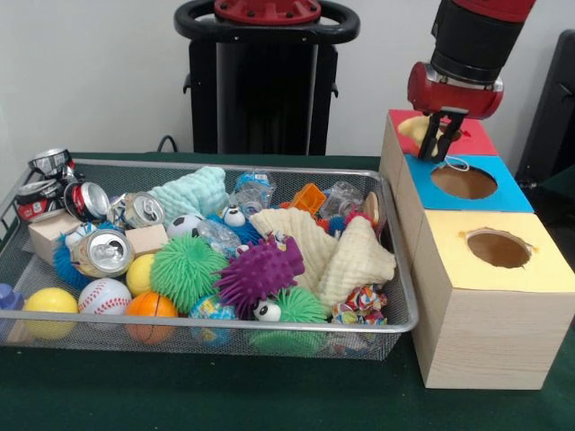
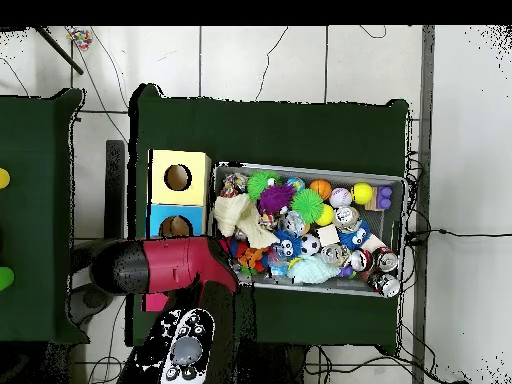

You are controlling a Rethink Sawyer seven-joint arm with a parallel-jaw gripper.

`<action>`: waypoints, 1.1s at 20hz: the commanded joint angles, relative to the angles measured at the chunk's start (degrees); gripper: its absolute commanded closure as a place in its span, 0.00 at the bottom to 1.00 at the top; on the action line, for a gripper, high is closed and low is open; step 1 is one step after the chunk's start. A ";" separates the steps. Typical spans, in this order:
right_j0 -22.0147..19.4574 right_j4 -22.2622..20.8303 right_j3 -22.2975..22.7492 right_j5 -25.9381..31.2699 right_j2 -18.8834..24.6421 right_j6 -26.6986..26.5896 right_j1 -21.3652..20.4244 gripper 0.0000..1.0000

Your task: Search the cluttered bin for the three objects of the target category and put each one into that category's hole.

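Nearest the camera, well below and left of the pincer, the wire mesh bin (image 1: 395,296) holds spiky balls, crushed cans, cloths and sports balls. The yellow-topped box (image 1: 539,269) sits below the pincer; the blue-topped box (image 1: 508,193) lies just under it. The arm (image 1: 472,45) points steeply down; the pincer (image 1: 440,144) hangs narrow over the red-topped box (image 1: 476,139), apparently pinching a cream item (image 1: 413,127), contact unclear.

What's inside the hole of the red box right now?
The pincer hangs at the red box, its tips at the edge by the blue top, beside something pale yellow. The inside is hidden; overhead, the arm covers that box.
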 commanded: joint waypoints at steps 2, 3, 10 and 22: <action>-2.08 -0.37 1.38 -8.67 4.94 7.43 0.05 1.00; -2.37 -0.60 1.86 -9.46 5.00 7.16 0.02 1.00; -7.47 -2.50 6.83 -16.08 8.89 3.53 -0.50 1.00; -11.66 -5.90 12.21 -18.78 10.03 3.56 -3.32 1.00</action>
